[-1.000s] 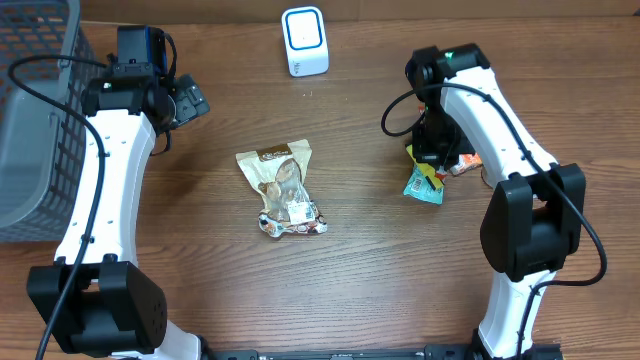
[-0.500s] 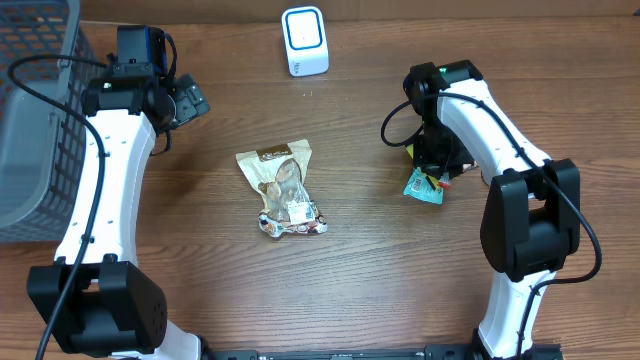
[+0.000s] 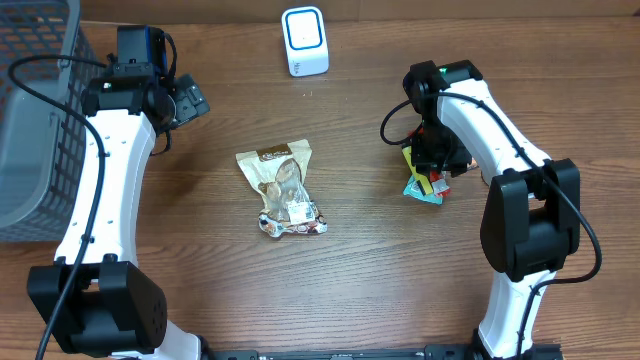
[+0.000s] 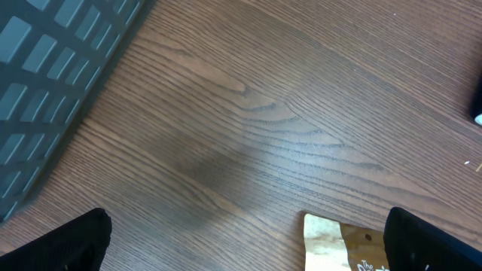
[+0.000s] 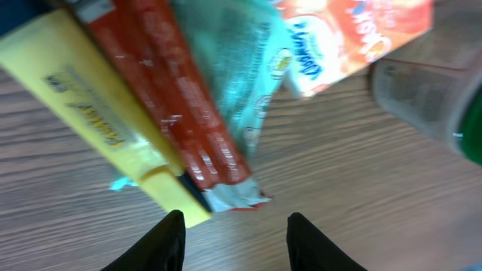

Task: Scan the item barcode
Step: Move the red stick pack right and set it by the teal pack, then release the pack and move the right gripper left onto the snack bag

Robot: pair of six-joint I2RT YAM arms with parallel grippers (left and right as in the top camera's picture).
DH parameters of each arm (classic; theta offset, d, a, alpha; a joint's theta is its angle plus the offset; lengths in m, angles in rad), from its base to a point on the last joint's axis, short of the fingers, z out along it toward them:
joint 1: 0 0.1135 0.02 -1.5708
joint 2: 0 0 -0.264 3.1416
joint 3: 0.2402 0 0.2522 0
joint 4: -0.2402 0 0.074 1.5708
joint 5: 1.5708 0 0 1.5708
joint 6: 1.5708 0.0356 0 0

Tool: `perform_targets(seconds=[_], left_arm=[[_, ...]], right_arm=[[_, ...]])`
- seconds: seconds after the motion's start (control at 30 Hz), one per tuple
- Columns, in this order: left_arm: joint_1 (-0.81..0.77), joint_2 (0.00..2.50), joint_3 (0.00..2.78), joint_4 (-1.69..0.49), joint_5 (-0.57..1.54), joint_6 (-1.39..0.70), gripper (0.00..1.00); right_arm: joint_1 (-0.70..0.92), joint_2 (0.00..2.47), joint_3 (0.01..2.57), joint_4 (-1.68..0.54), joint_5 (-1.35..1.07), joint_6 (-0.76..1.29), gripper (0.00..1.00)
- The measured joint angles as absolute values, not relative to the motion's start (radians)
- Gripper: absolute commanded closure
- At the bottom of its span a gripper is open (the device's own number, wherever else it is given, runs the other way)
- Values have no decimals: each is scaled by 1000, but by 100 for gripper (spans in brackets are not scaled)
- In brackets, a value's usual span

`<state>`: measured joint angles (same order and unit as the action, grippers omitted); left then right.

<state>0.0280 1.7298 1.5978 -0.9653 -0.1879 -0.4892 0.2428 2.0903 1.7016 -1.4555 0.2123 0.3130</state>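
Judging by how things lie, I'd say the scan is not yet done: nothing is held up to the scanner [image 3: 304, 40], which stands alone at the far edge of the table [image 3: 380, 290], about midway across.

My right gripper [image 3: 432, 163] hangs over the pile of packets [image 3: 421, 188] on the right side. In the wrist view its two fingers [image 5: 162, 241] stand apart with only bare wood between them, so it is open and holds nothing. Just beyond the tips lie a yellow bar [image 5: 98, 120], a red packet [image 5: 177, 113] and a teal packet [image 5: 241, 68], overlapping one another. Which of them I am meant to take, I cannot tell.

A snack bag [image 3: 282, 190] lies flat in the middle of the table, well apart from both arms. Whether it has been scanned, the pictures do not say.

My left gripper [image 3: 190, 100] hovers on the far left near the basket [image 3: 30, 120], jaws wide and empty.

What is left, as I read it: grip one item, carry it to the scanner, and turn its barcode toward the scanner's face.
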Motion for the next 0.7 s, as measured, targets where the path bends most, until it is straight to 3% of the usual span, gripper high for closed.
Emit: perform_targets(seconds=[0.7], left_arm=[[28,1730,1598,-965,-188,-489,0]], right_arm=[[290,2090,1702,-1367,27,313,53]])
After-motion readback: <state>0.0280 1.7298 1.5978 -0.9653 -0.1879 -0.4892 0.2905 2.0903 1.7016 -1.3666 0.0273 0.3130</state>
